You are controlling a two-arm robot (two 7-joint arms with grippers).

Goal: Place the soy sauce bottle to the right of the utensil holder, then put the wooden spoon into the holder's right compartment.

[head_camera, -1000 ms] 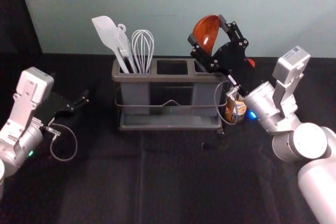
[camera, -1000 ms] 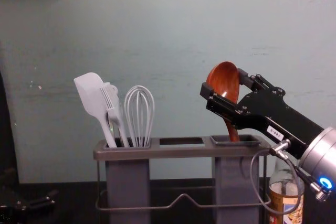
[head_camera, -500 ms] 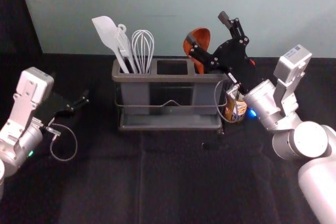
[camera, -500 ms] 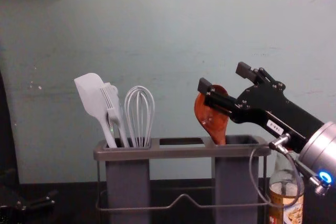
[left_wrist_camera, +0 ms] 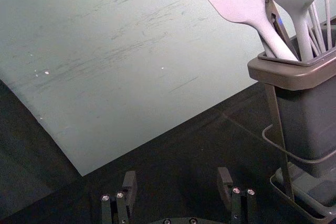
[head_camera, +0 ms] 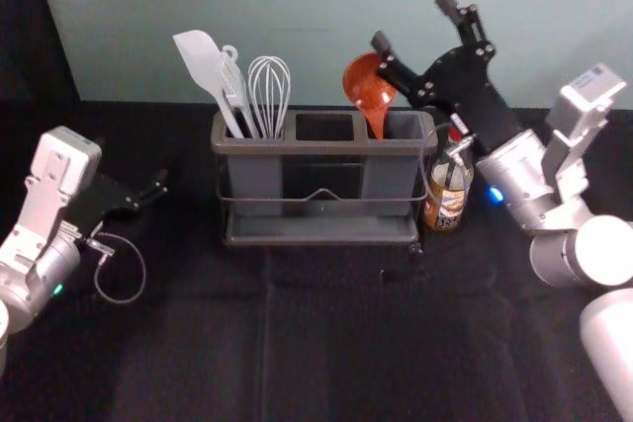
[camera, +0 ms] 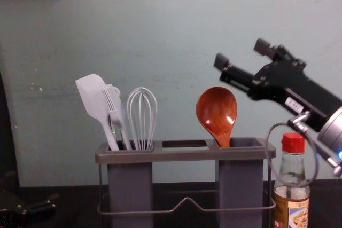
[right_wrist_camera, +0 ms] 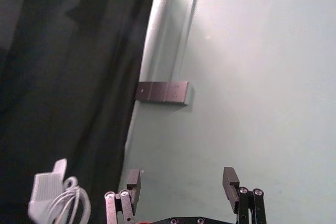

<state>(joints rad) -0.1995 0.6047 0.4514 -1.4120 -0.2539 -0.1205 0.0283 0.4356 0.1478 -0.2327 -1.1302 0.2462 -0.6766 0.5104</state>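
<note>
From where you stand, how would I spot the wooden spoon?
Look for the gray utensil holder standing before the wall. The wooden spoon rises bowl-up from its right compartment. It is glossy reddish-brown, while the spatula, brush and whisk in the left compartment are pale.

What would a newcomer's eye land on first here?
Probably the glossy reddish-brown wooden spoon, leaning in the right compartment of the grey utensil holder. Next, the open black right hand, above and to the right of the spoon, then the red-capped glass soy sauce bottle, standing to the holder's right.
</note>
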